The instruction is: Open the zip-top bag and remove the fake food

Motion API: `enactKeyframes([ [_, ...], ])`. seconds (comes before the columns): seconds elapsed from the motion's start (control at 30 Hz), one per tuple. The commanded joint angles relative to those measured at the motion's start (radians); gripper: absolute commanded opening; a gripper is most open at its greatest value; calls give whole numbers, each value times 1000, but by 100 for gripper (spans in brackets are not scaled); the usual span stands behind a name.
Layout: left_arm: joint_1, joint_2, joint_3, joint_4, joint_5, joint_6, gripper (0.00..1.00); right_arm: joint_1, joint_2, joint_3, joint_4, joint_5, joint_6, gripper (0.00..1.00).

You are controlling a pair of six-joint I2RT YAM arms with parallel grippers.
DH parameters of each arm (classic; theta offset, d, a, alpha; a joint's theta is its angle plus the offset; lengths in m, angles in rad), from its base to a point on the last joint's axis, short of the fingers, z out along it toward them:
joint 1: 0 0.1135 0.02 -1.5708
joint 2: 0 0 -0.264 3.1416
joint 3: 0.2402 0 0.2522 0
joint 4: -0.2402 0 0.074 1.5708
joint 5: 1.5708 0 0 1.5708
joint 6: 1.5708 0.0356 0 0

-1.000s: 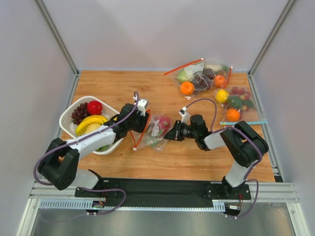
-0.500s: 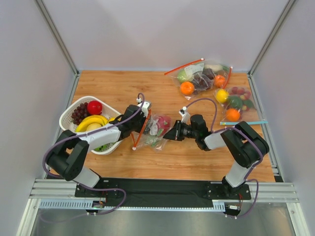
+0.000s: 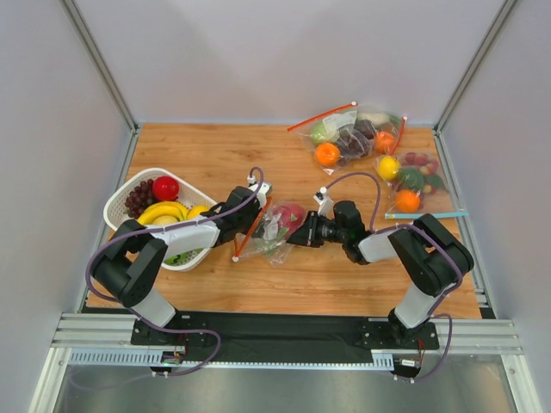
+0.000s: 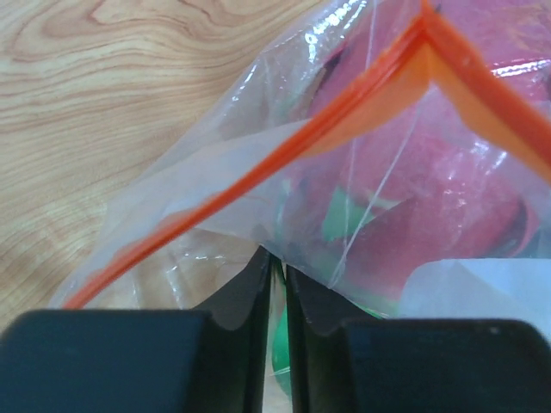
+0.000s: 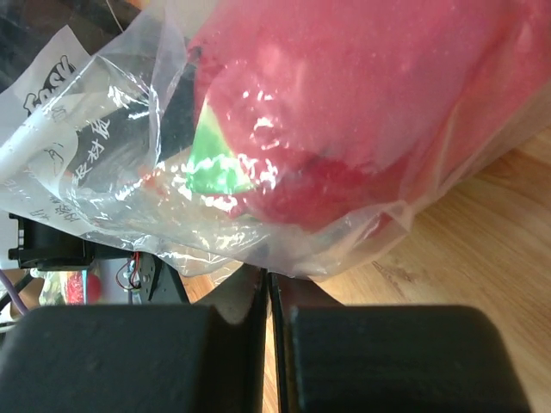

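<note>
Pinching zip-top bag lip below orange strip with left claw, nearly closed; clamped shut on opposite edge with right claw. Peel lip away slowly, anchoring right side.

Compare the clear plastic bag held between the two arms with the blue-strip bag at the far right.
The clear red-orange-strip bag is pinched by the left gripper and right gripper; the clear blue-strip bag lies untouched. The first shows a pink-red fruit, the second an orange and a yellow fruit. Both hold fake fruit.
</note>
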Motion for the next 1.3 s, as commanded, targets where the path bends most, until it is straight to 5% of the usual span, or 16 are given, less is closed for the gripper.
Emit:
enactKeyframes([
  [0.0, -7, -30, 34, 45, 7, 13, 15, -1, -39, 4, 21, 16, -31, 0],
  [0.23, -6, -144, 3, 39, 7, 4, 0, -33, -65, -9, -66, 79, -44, 0],
  [0.57, 35, -285, -40, 72, 153, -105, 0, -119, -128, -21, -207, 120, -119, 0],
  [0.9, 160, -359, -112, 283, 395, -293, 0, -133, -113, -2, -269, 165, -171, 0],
  [1.27, 169, -380, -147, 264, 403, -283, 0, -167, -97, 27, -310, 177, -211, 0],
])
